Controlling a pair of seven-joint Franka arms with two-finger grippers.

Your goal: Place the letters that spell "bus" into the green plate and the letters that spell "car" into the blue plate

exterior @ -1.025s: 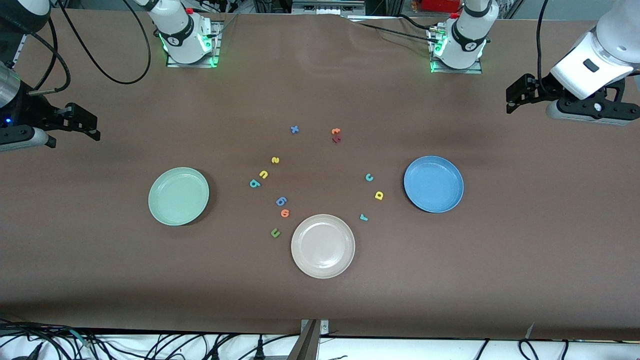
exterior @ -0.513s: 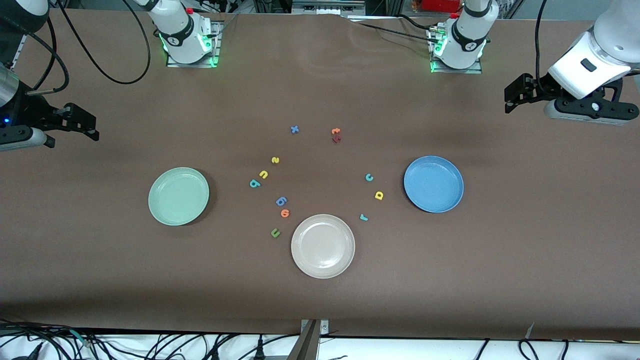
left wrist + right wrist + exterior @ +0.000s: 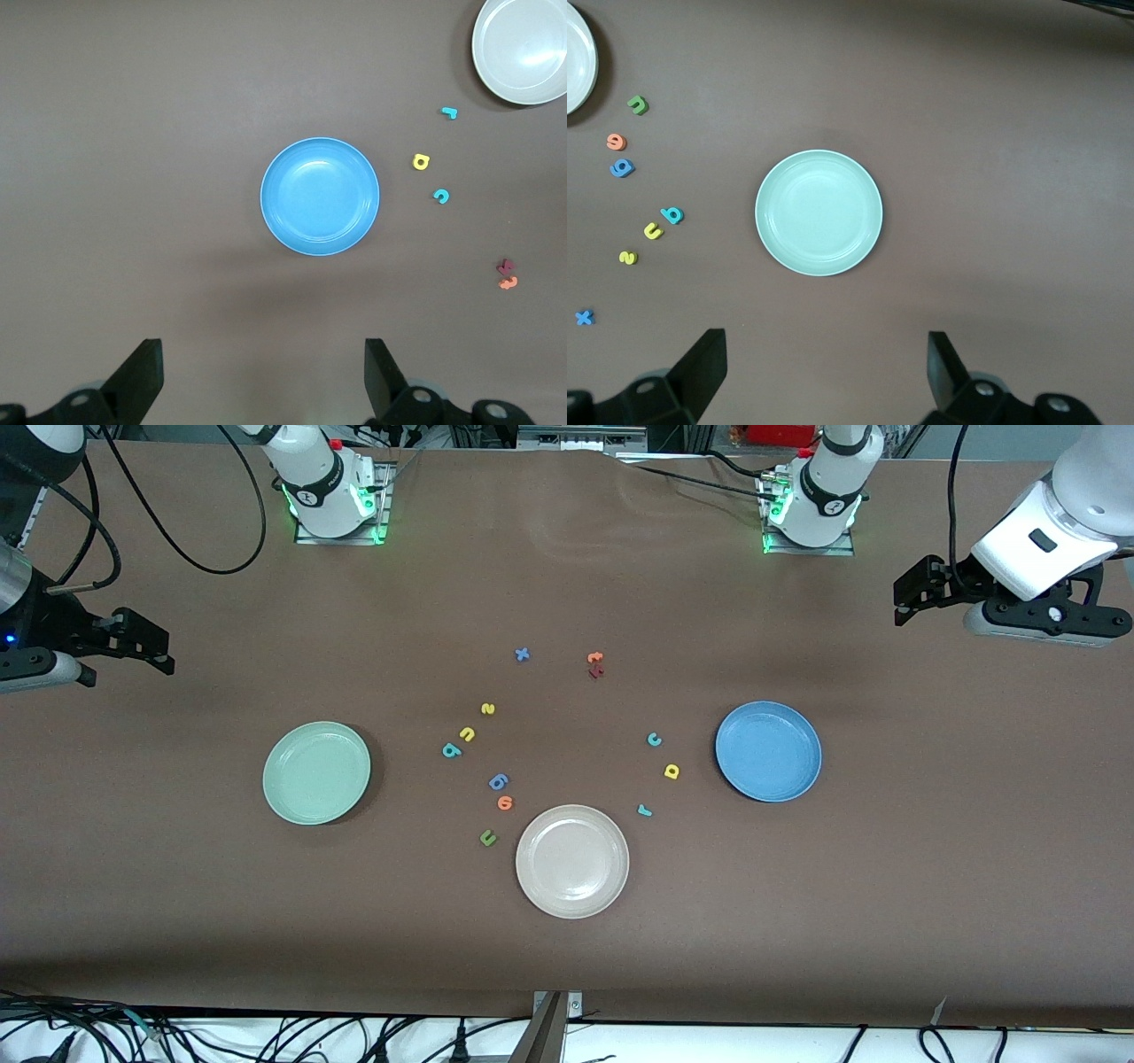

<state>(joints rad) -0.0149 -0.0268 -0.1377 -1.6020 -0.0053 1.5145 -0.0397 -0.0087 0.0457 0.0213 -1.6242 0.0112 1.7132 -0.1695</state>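
The teal b (image 3: 452, 750), yellow u (image 3: 467, 733) and yellow s (image 3: 487, 708) lie in a short slanting row on the bare table (image 3: 567, 957), the b nearest the front camera, each apart from the next and all well apart from the green plate (image 3: 316, 772), which sits toward the right arm's end with open brown cloth all round its rim. The teal c (image 3: 654, 739), yellow a (image 3: 671, 771) and teal r (image 3: 644, 810) form a loose column near the blue plate (image 3: 768, 751), toward the left arm's end; none touches its rim. Both plates hold nothing. Between the 2 groups, nearer the camera, sits a beige plate (image 3: 572, 861), with a blue letter (image 3: 499, 781), an orange letter (image 3: 505, 803) and a green u (image 3: 487, 837) beside it (all 3 separate). Farther off lie a blue x (image 3: 522, 654) and an orange t (image 3: 595, 658) touching a dark red piece (image 3: 595, 672). The left gripper (image 3: 902, 602) hangs over the table's end past the blue plate, fingers spread wide, holding nothing; the right gripper (image 3: 166, 657) hangs likewise over the other end, fingers apart and bare.
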